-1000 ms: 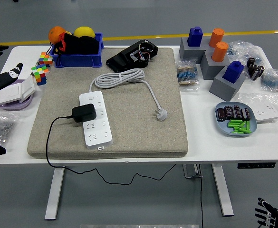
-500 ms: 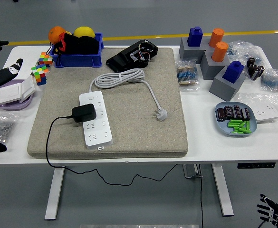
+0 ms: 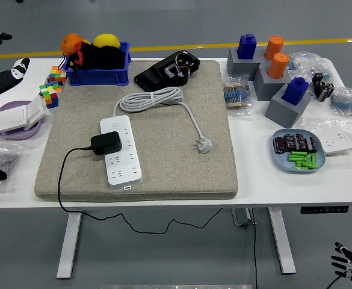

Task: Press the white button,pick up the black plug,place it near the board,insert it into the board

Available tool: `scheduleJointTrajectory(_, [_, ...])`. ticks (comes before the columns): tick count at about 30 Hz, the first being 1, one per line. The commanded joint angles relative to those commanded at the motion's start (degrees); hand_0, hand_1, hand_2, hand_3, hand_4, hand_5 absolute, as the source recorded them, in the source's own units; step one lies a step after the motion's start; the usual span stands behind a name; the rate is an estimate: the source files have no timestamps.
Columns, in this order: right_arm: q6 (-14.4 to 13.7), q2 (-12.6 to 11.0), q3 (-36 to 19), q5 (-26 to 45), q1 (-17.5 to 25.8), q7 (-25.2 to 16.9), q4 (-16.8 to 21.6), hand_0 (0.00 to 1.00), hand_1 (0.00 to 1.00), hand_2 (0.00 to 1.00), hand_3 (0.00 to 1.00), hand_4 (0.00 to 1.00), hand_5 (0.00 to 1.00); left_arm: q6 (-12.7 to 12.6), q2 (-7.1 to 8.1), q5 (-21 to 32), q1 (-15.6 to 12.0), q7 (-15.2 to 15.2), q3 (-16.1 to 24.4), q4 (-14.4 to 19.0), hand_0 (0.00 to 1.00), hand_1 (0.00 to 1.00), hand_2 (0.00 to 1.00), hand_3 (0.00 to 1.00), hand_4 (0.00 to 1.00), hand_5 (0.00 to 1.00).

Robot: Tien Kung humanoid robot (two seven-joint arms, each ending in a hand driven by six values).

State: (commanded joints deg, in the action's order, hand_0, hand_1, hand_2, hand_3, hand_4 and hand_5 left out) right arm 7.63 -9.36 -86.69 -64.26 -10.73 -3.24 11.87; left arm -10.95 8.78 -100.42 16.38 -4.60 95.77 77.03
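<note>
A white table (image 3: 182,198) on grey floor bears a beige mat (image 3: 182,162). On the mat, the black plug (image 3: 106,143) sits in the white power strip (image 3: 122,150). The left hand (image 3: 1,81) hovers left of the mat, the right hand (image 3: 349,265) below the table; neither's finger state can be told.

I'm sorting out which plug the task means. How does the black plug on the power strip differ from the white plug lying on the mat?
The boxy black plug sits on the white power strip, seemingly plugged in; the flat white three-pin plug lies loose on the grey mat, apart from the strip. The black plug's thin black cord hangs over the table's front edge; the white plug's thicker white cable runs to a coil behind the strip. Both rest within the mat's area.
</note>
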Motion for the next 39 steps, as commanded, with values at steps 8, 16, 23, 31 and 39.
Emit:
scheduleJointTrajectory(8, [-0.46, 0.67, -1.03, -0.32, -0.06, -0.68, 0.27, 0.725, 0.609, 0.556, 0.663, 0.738, 0.498, -0.17, 0.05, -0.37, -0.7, -0.23, 0.41, 0.43, 0.751, 0.773, 0.757, 0.605, 0.791, 0.002])
scheduleJointTrajectory(16, [-0.91, 0.99, -3.32, -1.43, 0.41, -0.68, -0.18, 0.725, 0.609, 0.556, 0.662, 0.739, 0.496, -0.2, 0.69, -0.67, -0.58, -0.11, -0.82, 0.8, 0.749, 0.77, 0.752, 0.599, 0.783, 0.002])
scheduleJointTrajectory(23, [-1.12, 2.17, -7.85, -5.02, 1.32, -0.61, -1.34, 0.724, 0.609, 0.556, 0.661, 0.738, 0.498, -0.03, 0.3, -0.73, -2.16, -0.05, -1.95, 0.26, 0.749, 0.767, 0.749, 0.598, 0.781, 0.002])
scheduleJointTrajectory(31, [-1.55, 2.59, -10.78, -7.45, 2.44, -0.19, -1.55, 0.723, 0.609, 0.554, 0.659, 0.738, 0.498, 0.47, 0.39, -0.98, -3.35, 0.43, -2.76, -0.85, 0.749, 0.767, 0.746, 0.597, 0.776, 0.002])
scheduleJointTrajectory(39, [-1.86, 3.33, -12.55, -8.72, 2.67, -0.3, -1.55, 0.723, 0.608, 0.555, 0.66, 0.738, 0.497, 0.71, 0.15, -1.14, -4.46, 0.37, -3.18, -0.72, 0.749, 0.766, 0.745, 0.597, 0.773, 0.002])
